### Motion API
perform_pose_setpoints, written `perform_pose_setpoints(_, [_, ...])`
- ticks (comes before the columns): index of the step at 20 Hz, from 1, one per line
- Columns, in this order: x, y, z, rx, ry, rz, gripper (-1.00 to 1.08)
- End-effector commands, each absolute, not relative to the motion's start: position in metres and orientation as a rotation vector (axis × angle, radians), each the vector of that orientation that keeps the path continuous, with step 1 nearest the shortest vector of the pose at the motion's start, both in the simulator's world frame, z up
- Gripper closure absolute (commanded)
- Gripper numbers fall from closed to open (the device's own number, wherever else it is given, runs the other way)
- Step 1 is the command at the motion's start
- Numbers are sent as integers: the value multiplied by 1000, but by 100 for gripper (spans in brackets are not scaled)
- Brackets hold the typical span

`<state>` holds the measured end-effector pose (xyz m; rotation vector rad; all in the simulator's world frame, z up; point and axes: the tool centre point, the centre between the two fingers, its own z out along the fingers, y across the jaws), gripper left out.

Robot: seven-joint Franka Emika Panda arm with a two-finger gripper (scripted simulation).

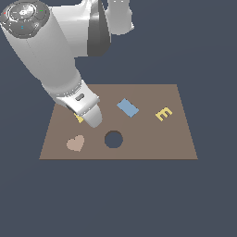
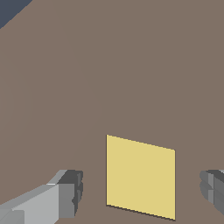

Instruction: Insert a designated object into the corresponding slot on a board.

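While the arm is leaning in from the exterior view's upper left, its gripper (image 2: 141,190) is hanging low over the board (image 1: 152,139), close to the board's edge on the exterior view's left. In the wrist view the two fingers (image 2: 65,197) are standing well apart, one on each side of the yellow diamond-shaped block (image 2: 141,175), and neither pad is touching it; bare brown surface is showing between each finger and the block's edges. The block is sitting sunk in its slot, flush with the board, directly between the open fingers. From the exterior view only a small yellow corner of the block (image 1: 78,118) is peeking out beside the white wrist housing, which is covering the rest. The diamond-shaped slot is showing in the wrist view, filled by the yellow block, as a thin dark rim along the block's edges. Elsewhere on the board, the dark round hole (image 1: 113,139) is lying near the front edge, with the tan heart (image 1: 75,143) beside it toward the exterior view's left. The blue rectangle (image 1: 127,108) is resting tilted near the middle of the board, and the yellow letter E (image 1: 163,113) is lying further toward the exterior view's right, well apart from the gripper.
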<state>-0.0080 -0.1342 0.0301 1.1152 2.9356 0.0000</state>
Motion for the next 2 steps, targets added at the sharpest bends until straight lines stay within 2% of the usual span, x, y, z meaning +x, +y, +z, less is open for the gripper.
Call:
perform_pose_setpoints(1, [-8, -134, 30, 1115, 2935, 0, -92])
perform_pose_setpoints(2, [-8, -134, 30, 1115, 2935, 0, -92])
